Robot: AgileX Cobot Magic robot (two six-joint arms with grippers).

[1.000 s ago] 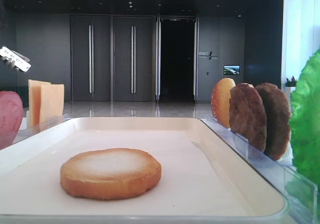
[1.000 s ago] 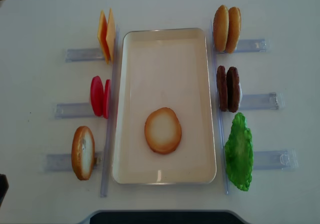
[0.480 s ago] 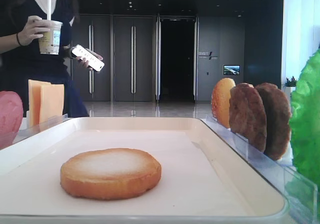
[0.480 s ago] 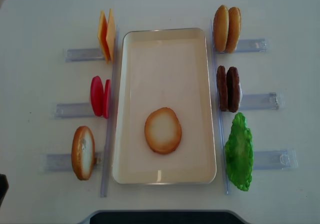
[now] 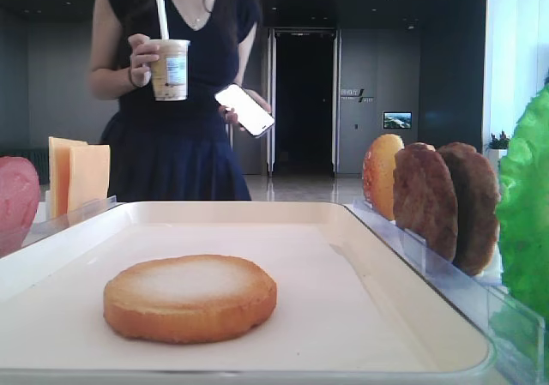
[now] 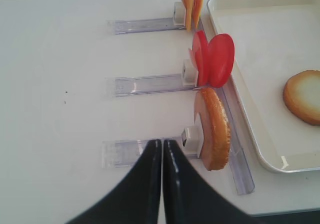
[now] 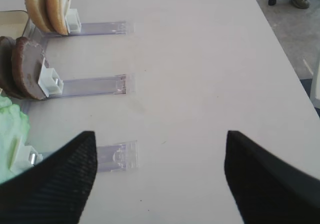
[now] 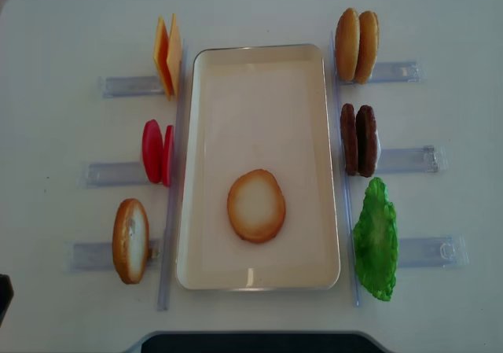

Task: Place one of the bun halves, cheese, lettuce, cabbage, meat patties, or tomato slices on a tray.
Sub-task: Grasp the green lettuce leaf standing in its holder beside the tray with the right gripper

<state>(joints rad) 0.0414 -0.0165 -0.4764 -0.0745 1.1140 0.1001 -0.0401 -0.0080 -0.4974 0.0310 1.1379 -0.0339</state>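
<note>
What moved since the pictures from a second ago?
Only the person behind the table: a second ago just a phone showed at the left edge, and now they stand further right, in fuller view, holding a cup and a phone. The bun half stays flat on the tray, and the cheese, meat patties and lettuce stand in their holders as before. Nothing was grabbed or let go.

I see a glossy cream plastic tray, clear glossy plastic holder rails, rough grainy dark brown patties, and a matt white tabletop.
</note>
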